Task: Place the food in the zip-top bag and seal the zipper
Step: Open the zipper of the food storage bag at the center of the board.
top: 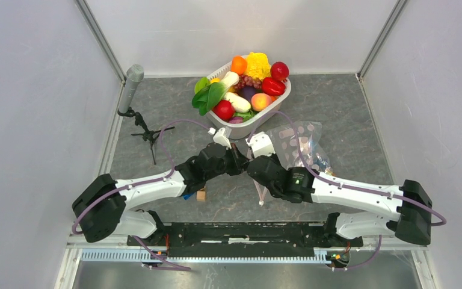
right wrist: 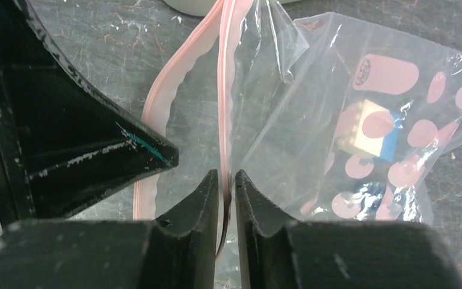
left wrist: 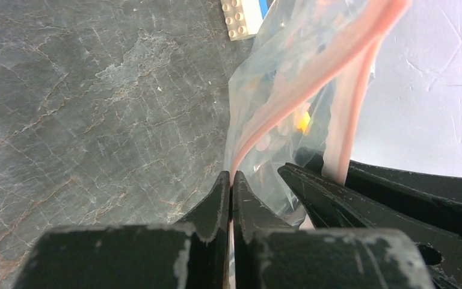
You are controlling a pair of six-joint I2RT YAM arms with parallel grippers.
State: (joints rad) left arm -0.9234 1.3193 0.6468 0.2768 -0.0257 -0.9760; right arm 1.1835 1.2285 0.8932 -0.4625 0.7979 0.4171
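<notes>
Two zipper lips are separated: one is clamped by the left gripper, the other is straddled by the right gripper, pinch not determinable. The zip-top bag is spread beside the basket of food, with table exposed rightward.

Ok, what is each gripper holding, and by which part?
The left gripper pinches the zip-top bag by one lip of its zipper. The right gripper brackets the other lip, jaws almost shut; a firm hold cannot be told.
</notes>
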